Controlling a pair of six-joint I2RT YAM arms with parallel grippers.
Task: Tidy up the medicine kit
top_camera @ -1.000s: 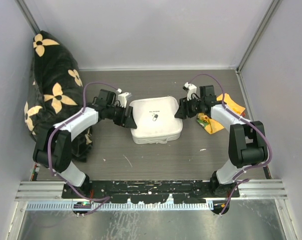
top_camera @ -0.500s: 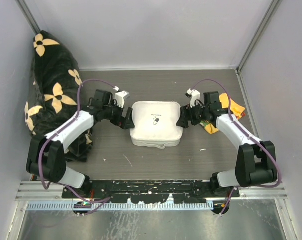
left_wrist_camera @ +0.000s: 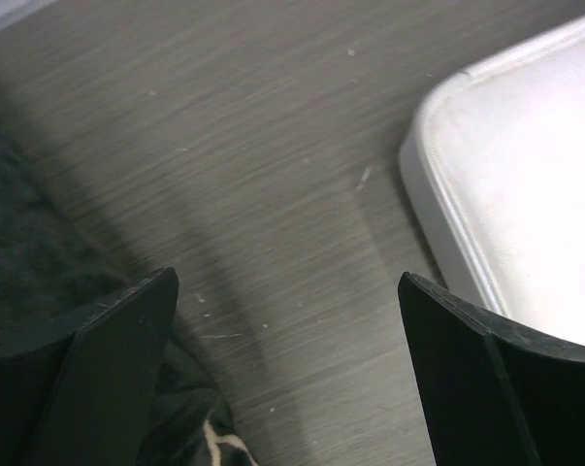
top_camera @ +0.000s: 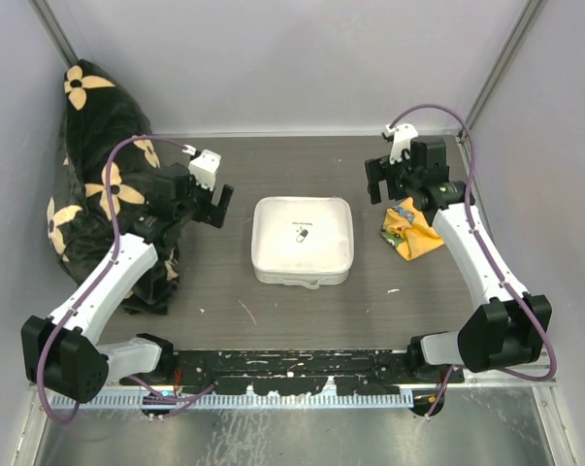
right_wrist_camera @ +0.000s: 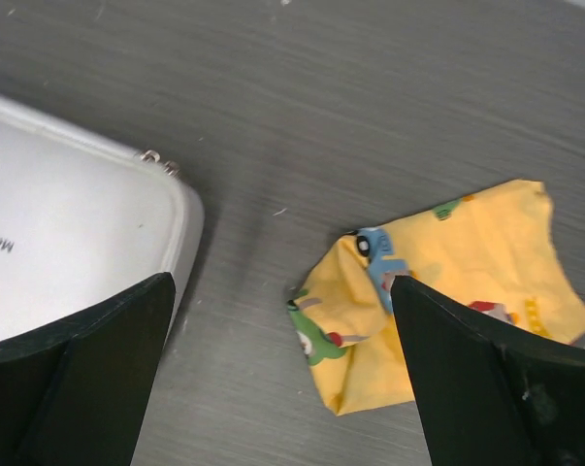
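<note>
The medicine kit (top_camera: 303,240), a pale grey-white case with a small pill mark on its shut lid, lies flat at the table's middle. My left gripper (top_camera: 217,204) hovers to its left, open and holding nothing. In the left wrist view the left gripper (left_wrist_camera: 287,282) is over bare table, with the kit's corner (left_wrist_camera: 525,194) off to the right. My right gripper (top_camera: 382,186) is open at the kit's back right, apart from it. In the right wrist view the right gripper (right_wrist_camera: 282,283) has the kit's edge (right_wrist_camera: 69,252) on its left and the yellow cloth on its right.
A crumpled yellow printed cloth (top_camera: 411,229) (right_wrist_camera: 447,291) lies right of the kit. A black bag with cream flowers (top_camera: 98,184) (left_wrist_camera: 20,291) fills the left side against the wall. Grey walls enclose the table on three sides.
Both grippers opened, let go of the kit's sides and drew outward and toward the back. The kit settled flat on the table.
</note>
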